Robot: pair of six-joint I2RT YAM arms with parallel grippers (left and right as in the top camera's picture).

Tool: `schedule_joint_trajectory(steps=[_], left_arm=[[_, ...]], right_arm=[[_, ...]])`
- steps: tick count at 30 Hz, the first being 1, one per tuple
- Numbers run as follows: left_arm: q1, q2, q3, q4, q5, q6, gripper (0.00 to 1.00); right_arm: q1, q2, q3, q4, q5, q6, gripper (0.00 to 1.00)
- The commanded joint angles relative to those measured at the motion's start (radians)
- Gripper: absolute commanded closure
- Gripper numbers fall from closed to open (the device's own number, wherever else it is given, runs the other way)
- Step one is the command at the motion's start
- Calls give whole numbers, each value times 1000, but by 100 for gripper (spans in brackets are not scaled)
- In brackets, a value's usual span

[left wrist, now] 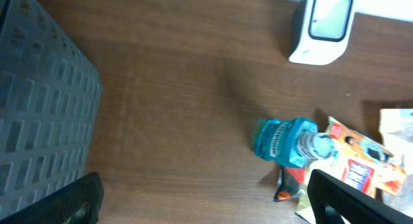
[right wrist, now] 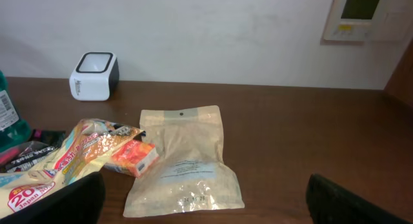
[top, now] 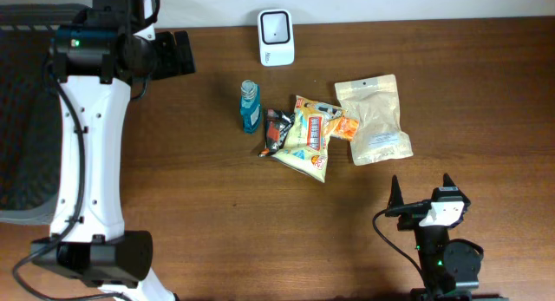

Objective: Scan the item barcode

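Note:
A white barcode scanner [top: 276, 37] stands at the table's back edge, also seen in the left wrist view [left wrist: 321, 27] and the right wrist view [right wrist: 94, 76]. Mid-table lies a pile of items: a blue bottle [top: 251, 107] [left wrist: 287, 141], a dark red packet [top: 276, 130], a yellow snack bag [top: 310, 136], a small orange packet [top: 344, 126] [right wrist: 131, 158] and a beige pouch [top: 375, 119] [right wrist: 184, 162]. My left gripper [top: 184, 54] [left wrist: 206, 204] hangs open and empty, left of the scanner and bottle. My right gripper [top: 422, 195] [right wrist: 206, 201] is open and empty, in front of the pouch.
A grey mesh basket [top: 26, 119] [left wrist: 39, 101] stands at the table's left side, beside the left arm. A wall panel [right wrist: 364, 14] hangs on the wall behind the table.

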Motion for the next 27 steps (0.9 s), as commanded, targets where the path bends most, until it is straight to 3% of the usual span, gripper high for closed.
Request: schedule_joint_trajectory(steps=[1,4,6,10,12,16,17,19,21,23,25,27], left_arm=[[5,40,-1,22,-82,0,1],[30,63,-1,46,-84,-39,1],[39,79,-1,42,-84,-48,1],[39,117,-1,42,-84,-48,1],[39,127,-1,38,-84,-48,1],[81,132,-1,59,-84,-67,1],[96,132,-1,57,-84,-67,1],[105,132,-1,19,-95,-66,1],[107,132,-1,-27,-95,-66,1],[107,132,-1,-58,-94,-66,1],[106,132,-1,-61,-92,-66,1],[106,132,-1,-61,-92,-66,1]], right_arm=[[-6,-7,-8,90,-126,52,2],[-6,-6,-8,188,-610,256,2],[-6,-6,-8,255,-658,258,2],[-6,-2,28,526,-623,414,2],[-6,42,146,424,-620,399,2],[-6,354,550,3,-629,261,2],[-6,513,722,-155,-684,225,2],[-6,728,914,-259,-897,184,2],[-5,886,993,-204,-1088,243,2],[1,1015,1003,25,-1231,441,2],[43,1151,1003,214,-1242,656,2],[108,1257,1028,225,-1209,679,2]])
